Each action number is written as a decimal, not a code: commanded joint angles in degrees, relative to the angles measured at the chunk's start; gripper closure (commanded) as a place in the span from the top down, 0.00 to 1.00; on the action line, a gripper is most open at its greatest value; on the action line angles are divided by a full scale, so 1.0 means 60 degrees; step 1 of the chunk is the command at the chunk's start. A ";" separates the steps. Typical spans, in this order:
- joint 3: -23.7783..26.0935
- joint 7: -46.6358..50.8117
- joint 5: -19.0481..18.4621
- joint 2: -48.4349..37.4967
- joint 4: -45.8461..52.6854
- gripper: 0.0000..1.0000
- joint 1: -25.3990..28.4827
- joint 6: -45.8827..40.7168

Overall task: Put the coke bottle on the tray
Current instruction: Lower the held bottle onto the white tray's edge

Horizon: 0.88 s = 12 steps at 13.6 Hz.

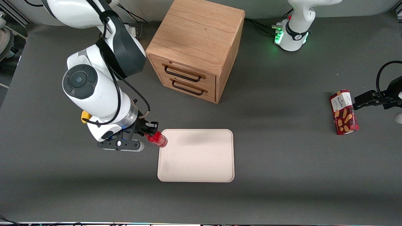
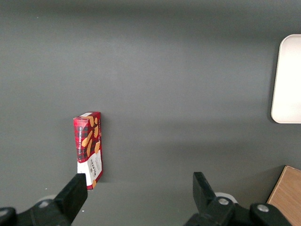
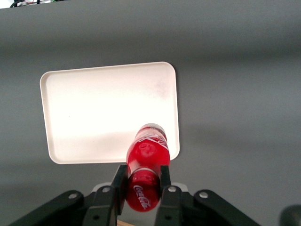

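1. We see the gripper (image 1: pixel 150 133) of the working arm hanging above the table, at the tray's corner that lies toward the working arm's end and farther from the front camera; its two fingers (image 3: pixel 119 181) are clamped on the coke bottle (image 1: pixel 157 139), one on each side of the red cap.
2. The coke bottle is held off the table, tilted, with one end reaching out from the fingers over the tray's edge; in the right wrist view (image 3: pixel 145 175) its white script lettering faces the camera, and the end farthest from the fingers overlaps the tray's rim near a corner; that end is the base.
3. The tray (image 1: pixel 201 163) lies flat on the dark grey table (image 1: pixel 282 175), pale cream-pink, rounded at the corners, with nothing resting on its surface; in the right wrist view (image 3: pixel 94 113) it looks bright and bare; the left wrist view catches only one edge of it (image 2: pixel 287 80).
4. The wooden drawer cabinet (image 1: pixel 196 47) stands farther from the front camera than the tray, well apart from it, its two dark-handled drawers closed and turned at an angle.
5. The red snack box (image 1: pixel 344 112) lies toward the parked arm's end of the table, well apart from the tray; the left wrist view shows it too (image 2: pixel 88 149), with biscuit pictures on its face.
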 commanded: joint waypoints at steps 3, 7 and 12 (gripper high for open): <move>0.0030 0.0142 -0.0095 0.0674 -0.0538 0.00 -0.0011 0.1355; 0.0030 0.0229 -0.0285 0.1127 -0.1024 0.00 0.0047 0.2193; 0.0030 0.0229 -0.0286 0.1479 -0.1112 0.00 0.0033 0.2325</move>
